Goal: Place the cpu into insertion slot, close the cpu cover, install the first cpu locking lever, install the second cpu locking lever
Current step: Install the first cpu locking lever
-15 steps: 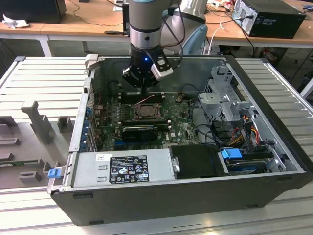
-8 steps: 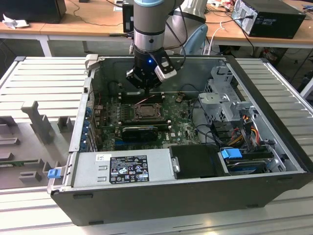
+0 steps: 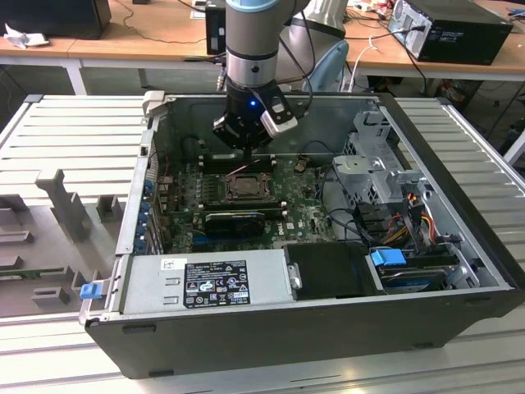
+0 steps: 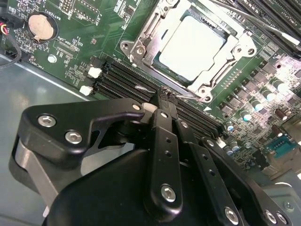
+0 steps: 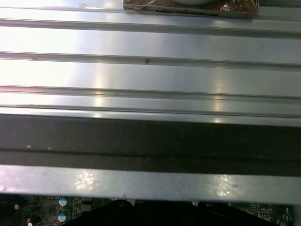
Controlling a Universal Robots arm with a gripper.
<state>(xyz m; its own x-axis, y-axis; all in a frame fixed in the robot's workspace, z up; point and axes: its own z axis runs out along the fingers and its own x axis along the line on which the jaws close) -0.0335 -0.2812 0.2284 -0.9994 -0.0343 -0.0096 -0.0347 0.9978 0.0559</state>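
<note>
While my gripper (image 4: 168, 94) hovers with its fingers pinched together, empty, a thin locking lever (image 4: 171, 91) lies just beneath, alongside the covered cpu (image 4: 193, 47).

Even daylight filled the room; glare bleached the ribbed metal panel (image 5: 150, 75) and cpu (image 4: 190, 47), while the near pincer (image 4: 165, 96) blurred darkly.

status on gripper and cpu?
Black gripper shut, tips beside the thin wire locking lever. Pale silver square cpu seated in socket, silver-grey cover frame down. Nothing obstructing.
</note>
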